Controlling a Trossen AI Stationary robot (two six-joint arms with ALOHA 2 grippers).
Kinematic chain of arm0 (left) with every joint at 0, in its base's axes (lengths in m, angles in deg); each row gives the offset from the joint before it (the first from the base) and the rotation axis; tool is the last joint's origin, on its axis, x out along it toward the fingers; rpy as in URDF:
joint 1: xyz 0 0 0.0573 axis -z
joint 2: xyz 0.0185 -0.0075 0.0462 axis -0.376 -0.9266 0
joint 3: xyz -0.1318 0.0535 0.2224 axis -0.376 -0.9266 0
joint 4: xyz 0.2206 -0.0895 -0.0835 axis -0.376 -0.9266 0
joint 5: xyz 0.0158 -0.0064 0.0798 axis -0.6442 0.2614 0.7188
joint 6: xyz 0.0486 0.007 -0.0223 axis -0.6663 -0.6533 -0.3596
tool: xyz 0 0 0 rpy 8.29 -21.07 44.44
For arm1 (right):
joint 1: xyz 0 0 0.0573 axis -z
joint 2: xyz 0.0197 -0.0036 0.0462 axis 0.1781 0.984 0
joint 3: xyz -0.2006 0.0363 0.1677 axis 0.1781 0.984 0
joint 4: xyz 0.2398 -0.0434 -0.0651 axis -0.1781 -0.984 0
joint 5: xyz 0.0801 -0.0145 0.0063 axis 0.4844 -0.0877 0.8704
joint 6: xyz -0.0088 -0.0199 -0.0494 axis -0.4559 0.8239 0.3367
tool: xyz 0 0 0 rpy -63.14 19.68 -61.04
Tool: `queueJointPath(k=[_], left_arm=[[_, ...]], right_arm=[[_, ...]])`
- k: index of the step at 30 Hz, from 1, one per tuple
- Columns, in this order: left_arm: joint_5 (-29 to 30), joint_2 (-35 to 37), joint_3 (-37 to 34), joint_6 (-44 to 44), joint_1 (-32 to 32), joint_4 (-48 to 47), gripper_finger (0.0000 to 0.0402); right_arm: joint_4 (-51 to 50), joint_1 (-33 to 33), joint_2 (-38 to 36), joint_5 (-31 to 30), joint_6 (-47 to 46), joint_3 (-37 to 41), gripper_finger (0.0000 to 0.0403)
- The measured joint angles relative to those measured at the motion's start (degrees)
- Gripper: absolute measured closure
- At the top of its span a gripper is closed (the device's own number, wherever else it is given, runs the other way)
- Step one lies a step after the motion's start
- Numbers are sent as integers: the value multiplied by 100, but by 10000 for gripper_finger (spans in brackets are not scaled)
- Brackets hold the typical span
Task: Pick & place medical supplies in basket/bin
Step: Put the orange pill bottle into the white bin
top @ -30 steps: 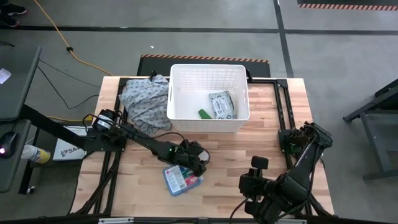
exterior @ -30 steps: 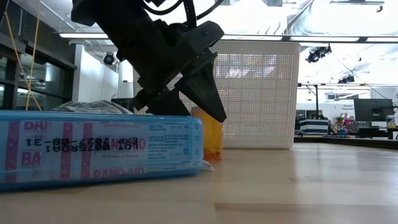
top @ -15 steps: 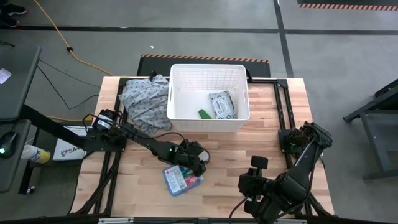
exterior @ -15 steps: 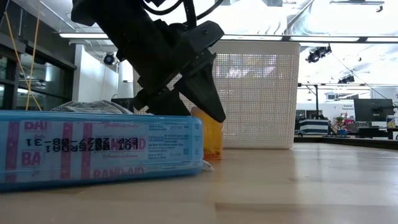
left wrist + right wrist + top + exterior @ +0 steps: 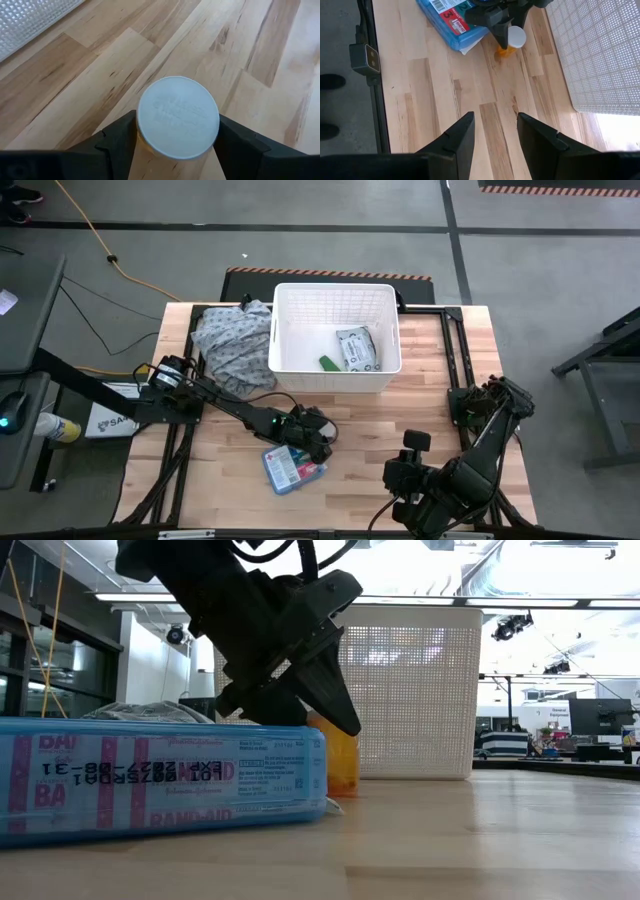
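The worktop [image 5: 370, 420] is made of pale wooden planks with a visible grain. Near its far edge stands the basket [image 5: 336, 298], white plastic, rectangular with rounded corners, and its walls are full of small holes. Inside it lie a grey-white soft packet [image 5: 357, 348] and a small green item [image 5: 328, 363]. A crumpled grey-blue patterned cloth [image 5: 230, 342] lies just beside the basket. Nearer the front edge, the blue first-aid box [image 5: 292, 467] lies flat; it is a thin rectangular box in a glossy wrap, and in the high view its long axis runs diagonally across the planks. Just beside it stands a small orange bottle [image 5: 340, 755], a cylinder standing upright, with a round white cap [image 5: 178, 117] that faces up. The left gripper [image 5: 176, 137] is low over this bottle, with one dark finger on each side of it; the fingers [image 5: 120, 137] are close against the cap, but it cannot be told if they really press on it. The right gripper [image 5: 495, 131] hangs above the front right part of the worktop, its fingers spread apart with nothing between them.
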Motion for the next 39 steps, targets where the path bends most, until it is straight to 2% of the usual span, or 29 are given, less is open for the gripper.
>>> queueJointPath(k=[12, 20, 27, 39], left_arm=[[-243, 4, 13, 4, 2, 57, 132], [-420, 7, 578, -555, 3, -49, 130], [-528, 9, 1569, -999, 2, -1301, 127], [-394, 9, 3677, -1902, 2, -3223, 126]], right_arm=[[0, 0, 0, -28, 105, 0, 263], [0, 0, 0, -116, 124, 0, 263], [0, 0, 0, -169, 111, 0, 263], [1, -1, -92, -777, 139, -1, 263]])
